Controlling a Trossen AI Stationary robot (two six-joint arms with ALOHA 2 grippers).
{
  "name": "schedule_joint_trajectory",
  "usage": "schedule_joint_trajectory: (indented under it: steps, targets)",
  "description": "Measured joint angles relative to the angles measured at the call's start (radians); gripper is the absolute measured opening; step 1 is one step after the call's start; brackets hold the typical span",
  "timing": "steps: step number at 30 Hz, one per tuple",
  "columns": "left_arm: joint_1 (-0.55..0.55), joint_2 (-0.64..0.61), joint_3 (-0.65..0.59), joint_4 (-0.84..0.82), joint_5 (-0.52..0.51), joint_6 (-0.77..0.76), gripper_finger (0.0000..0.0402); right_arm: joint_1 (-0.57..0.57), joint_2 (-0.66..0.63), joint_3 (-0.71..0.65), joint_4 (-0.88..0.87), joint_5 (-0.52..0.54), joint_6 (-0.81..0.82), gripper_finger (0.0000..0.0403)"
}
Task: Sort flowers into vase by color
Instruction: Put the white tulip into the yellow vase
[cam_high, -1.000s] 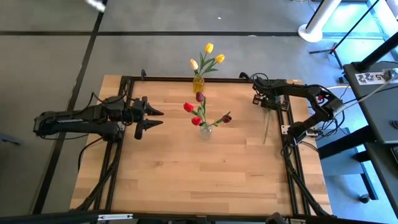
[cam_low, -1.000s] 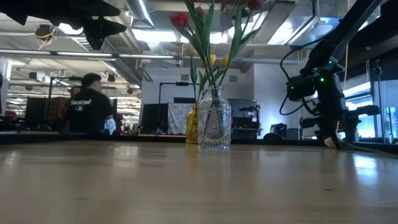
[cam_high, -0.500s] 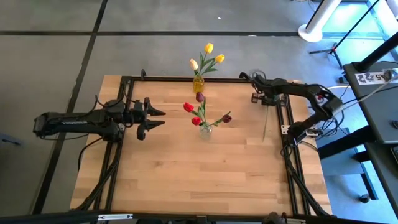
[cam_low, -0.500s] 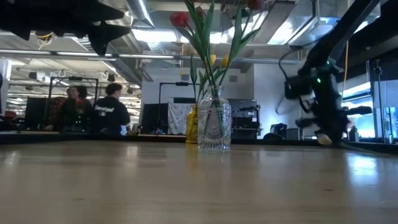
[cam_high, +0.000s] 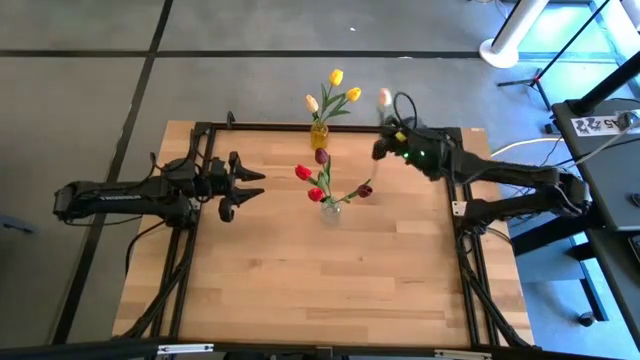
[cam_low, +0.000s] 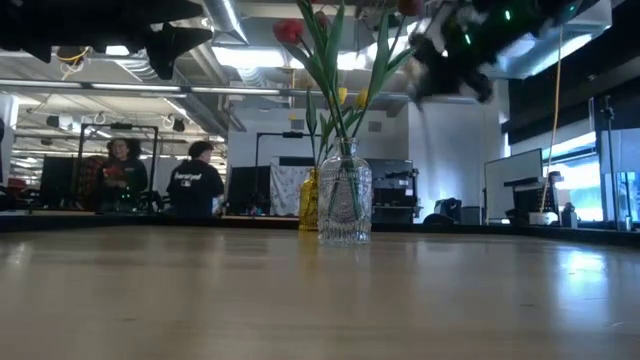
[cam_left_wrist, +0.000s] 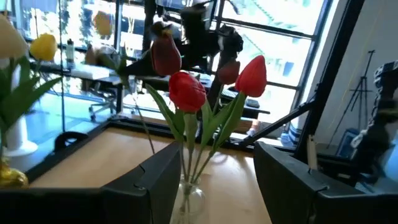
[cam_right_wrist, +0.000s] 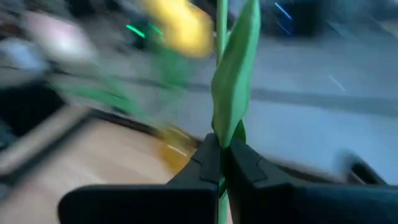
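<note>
A clear glass vase (cam_high: 330, 209) at the table's middle holds red and maroon tulips (cam_high: 318, 180). It also shows in the left wrist view as the clear vase (cam_left_wrist: 189, 200) with red heads (cam_left_wrist: 187, 91). A yellow vase (cam_high: 319, 135) at the far edge holds yellow and cream tulips (cam_high: 337, 92). My right gripper (cam_high: 384, 147) hovers just right of the yellow vase, shut on a tulip whose cream head (cam_high: 385, 97) points past the far edge. My left gripper (cam_high: 248, 187) waits open in the air left of the clear vase. My right gripper pinches the tulip's green stem and leaf (cam_right_wrist: 222, 138) between its two fingers, which lie across the stem. The flower is lifted clear of the table. Its leaf (cam_right_wrist: 234, 74) and stem stretch away beyond the fingers, toward the cream head over the far edge.
A black frame rail (cam_high: 300, 127) runs along the table's far and side edges. Bare wood (cam_high: 320, 280) fills the near half of the table. People (cam_low: 195, 180) stand in the room far behind the table. Another desk (cam_high: 610, 150) stands to the right of the table.
My right gripper has swung from the table's far right corner up and toward the left, to beside the yellow vase. The tulip whose stem lay along the right edge has been lifted clear, and its head now points past the far edge. My left gripper has stayed open.
</note>
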Motion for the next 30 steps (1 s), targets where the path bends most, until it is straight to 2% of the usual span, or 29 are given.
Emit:
schedule_joint_trajectory:
  steps: [6, 10, 15, 18, 22, 30]
  targets:
    - [0.001, 0.006, 0.000, 0.000, -0.068, 0.040, 0.0195, 0.143, 0.093, 0.000, 0.537, -0.014, -0.360, 0.0003]
    - [0.004, 0.006, 0.000, 0.000, -0.074, 0.070, 0.0195, 0.151, 0.188, 0.000, 0.858, -0.084, -0.499, 0.0002]
    - [0.005, 0.006, 0.000, -0.009, -0.101, 0.091, 0.0195, 0.144, 0.338, 0.007, 1.162, -0.165, -0.624, 0.0001]
    - [0.008, 0.005, 0.000, -0.024, -0.122, 0.106, 0.0195, 0.122, 0.420, 0.057, 1.214, -0.223, -0.668, 0.0001]
    - [0.042, 0.005, 0.000, -0.044, -0.126, 0.074, 0.0195, 0.092, 0.493, 0.151, 1.206, -0.225, -0.746, 0.0001]
    - [0.112, -0.016, 0.000, -0.068, -0.101, 0.029, 0.0195, 0.025, 0.500, 0.234, 1.051, -0.219, -0.743, 0.0000]
